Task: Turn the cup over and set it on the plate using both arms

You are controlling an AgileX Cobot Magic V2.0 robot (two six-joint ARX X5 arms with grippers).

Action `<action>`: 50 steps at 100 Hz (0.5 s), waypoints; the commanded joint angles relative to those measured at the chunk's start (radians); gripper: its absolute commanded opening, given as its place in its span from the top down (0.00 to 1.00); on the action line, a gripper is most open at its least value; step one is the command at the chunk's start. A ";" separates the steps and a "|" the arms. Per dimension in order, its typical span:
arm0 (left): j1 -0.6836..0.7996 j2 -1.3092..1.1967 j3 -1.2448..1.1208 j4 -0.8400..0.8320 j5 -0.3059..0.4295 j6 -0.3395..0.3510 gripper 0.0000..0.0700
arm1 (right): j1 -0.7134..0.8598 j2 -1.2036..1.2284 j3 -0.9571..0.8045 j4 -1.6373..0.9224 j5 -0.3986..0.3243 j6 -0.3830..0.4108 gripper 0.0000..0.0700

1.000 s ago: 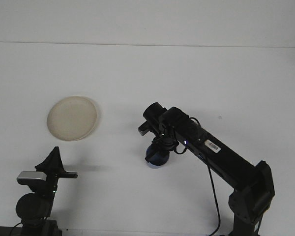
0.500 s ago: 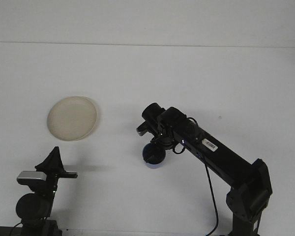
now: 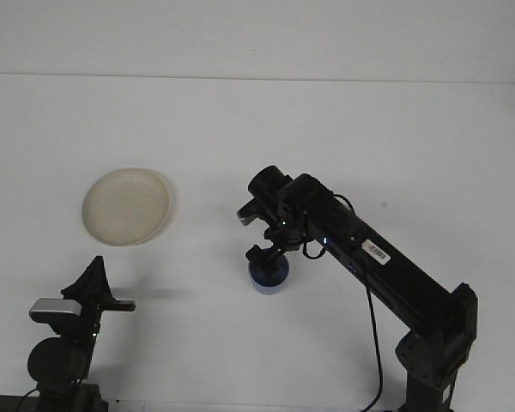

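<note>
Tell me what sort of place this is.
Most likely a robot test bench or lab setup, not a kitchen. A bare white table holds only a cream plate and a blue cup, and two black robot arms work over it: the right gripper at the cup, the left gripper idle.

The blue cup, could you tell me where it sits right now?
In the front view the blue cup sits on the white table right of centre, directly under the right claw, well to the right of the cream plate.
</note>
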 commanded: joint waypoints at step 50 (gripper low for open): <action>0.000 -0.001 -0.020 0.010 0.005 0.002 0.98 | -0.323 -0.183 0.046 -0.030 -0.045 -0.090 0.21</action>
